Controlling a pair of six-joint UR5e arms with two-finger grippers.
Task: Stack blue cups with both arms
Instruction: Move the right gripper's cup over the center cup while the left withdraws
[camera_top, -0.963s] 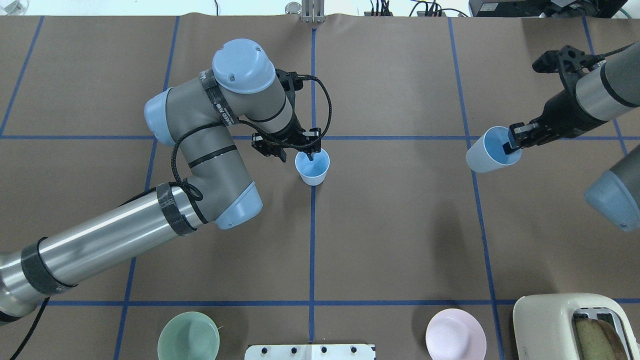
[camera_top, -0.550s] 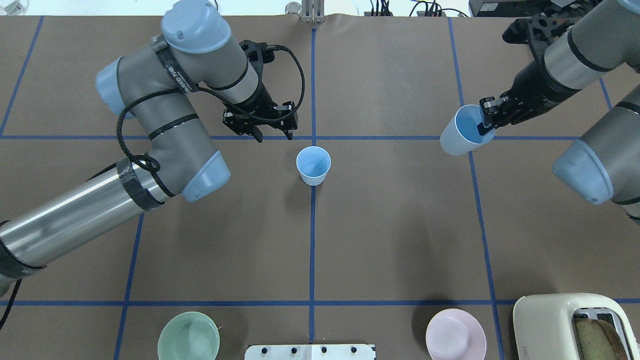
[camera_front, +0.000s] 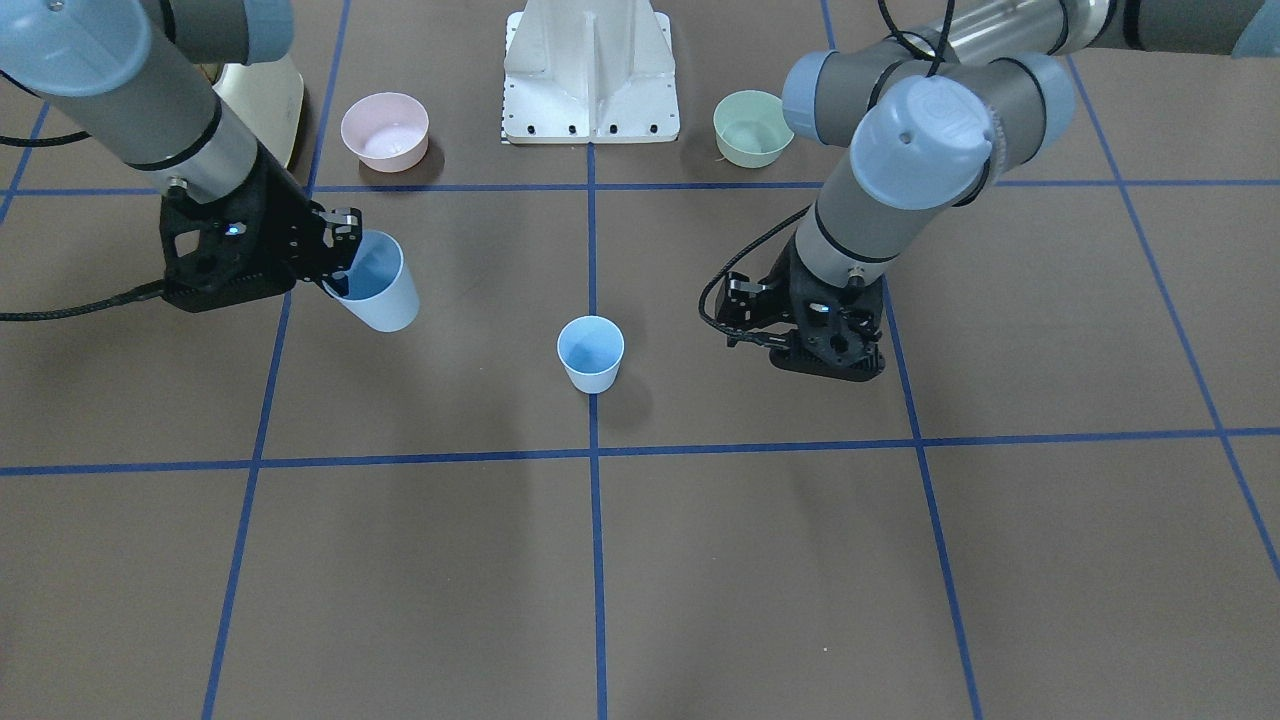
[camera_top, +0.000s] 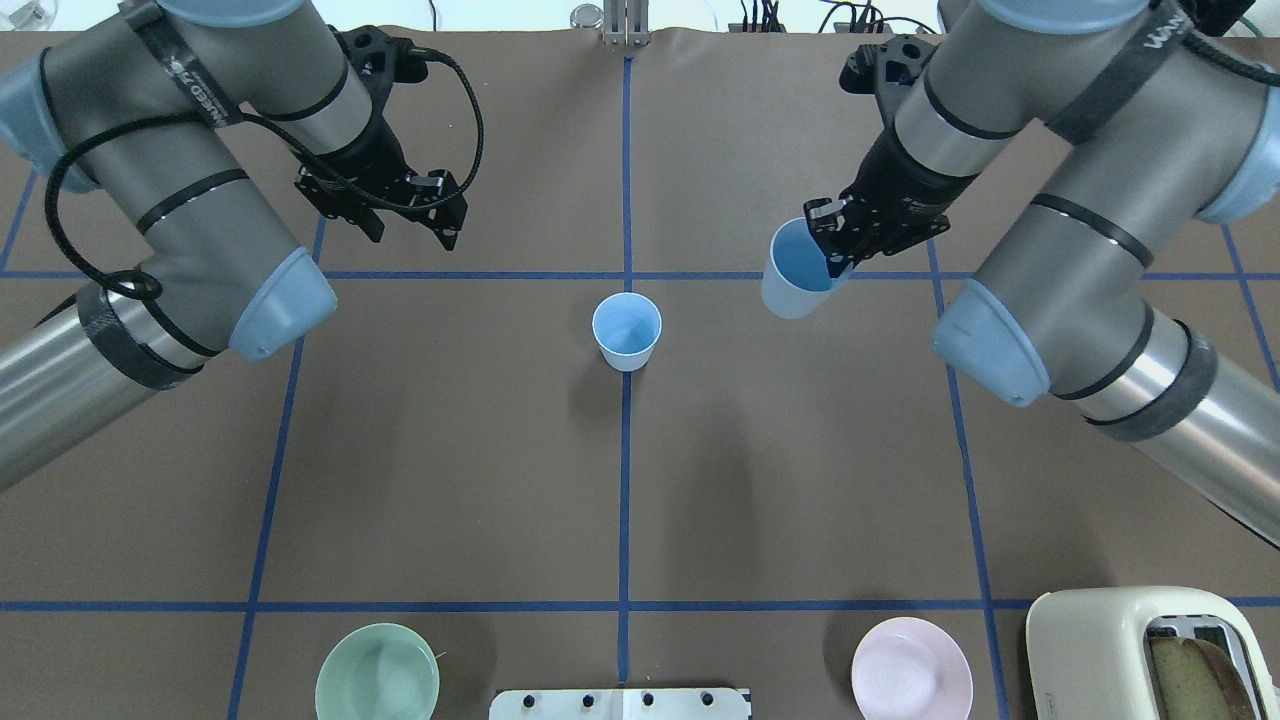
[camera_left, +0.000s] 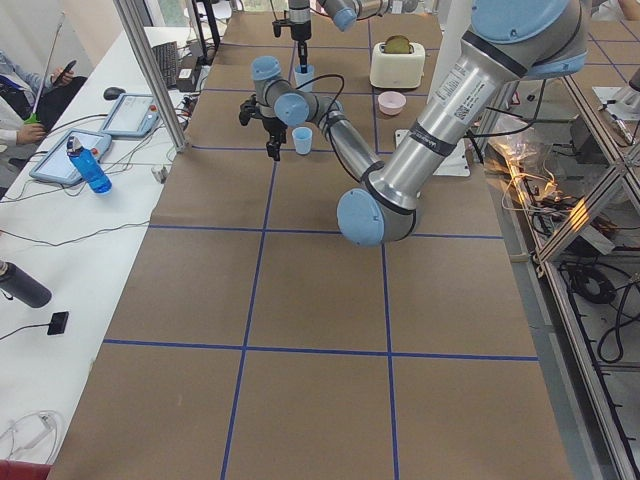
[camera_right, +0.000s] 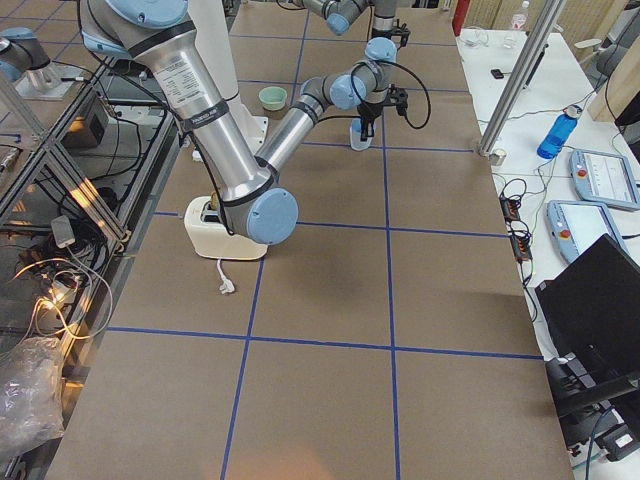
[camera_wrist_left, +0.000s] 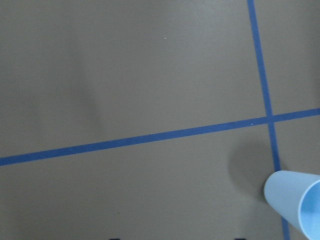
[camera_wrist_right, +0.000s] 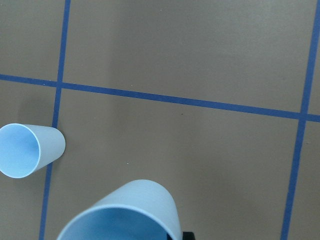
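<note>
One blue cup (camera_top: 626, 332) stands upright on the centre line of the table; it also shows in the front view (camera_front: 591, 353) and at the edge of both wrist views (camera_wrist_left: 295, 202) (camera_wrist_right: 27, 149). My left gripper (camera_top: 410, 234) is open and empty, raised to the cup's far left. My right gripper (camera_top: 835, 255) is shut on the rim of the second blue cup (camera_top: 795, 270), one finger inside it. That cup hangs tilted in the air, to the right of the standing cup and apart from it. It also shows in the front view (camera_front: 378, 282) and the right wrist view (camera_wrist_right: 125, 212).
A mint-green bowl (camera_top: 377, 672) and a pink bowl (camera_top: 911, 668) sit at the near edge, either side of the white base stand (camera_top: 620, 703). A cream toaster (camera_top: 1140, 655) stands at the near right corner. Blue tape lines cross the brown table.
My left gripper let go of the centre cup and drew back up and to the left. My right arm carried its cup leftward, closer to the standing cup.
</note>
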